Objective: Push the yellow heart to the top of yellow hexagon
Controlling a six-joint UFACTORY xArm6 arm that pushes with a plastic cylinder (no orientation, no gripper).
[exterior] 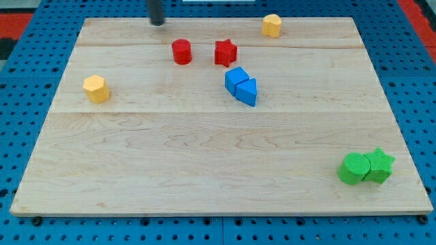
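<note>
Camera view: no jaws fitted, so nothing is gripped. My tip (158,22) stands on the counter (204,156). The yellow heart (272,25) lies well to the tip's right, and the yellow hexagon (96,89) lies lower left. Risk: an off-centre push may deflect the heart into the red star (225,52) or the red cylinder (182,52), or off the counter's top edge.

My rod (157,11) is cut off by the view's top edge; only its lower stretch shows, and it is motion-blurred. My tip (158,23) is soft-edged, so I cannot tell whether it touches the tabletop (204,156). The yellow block (272,25) near the view's top right is too small to read as heart or hexagon. The green star (379,165) is partly hidden behind the green block (353,169) touching it.
</note>
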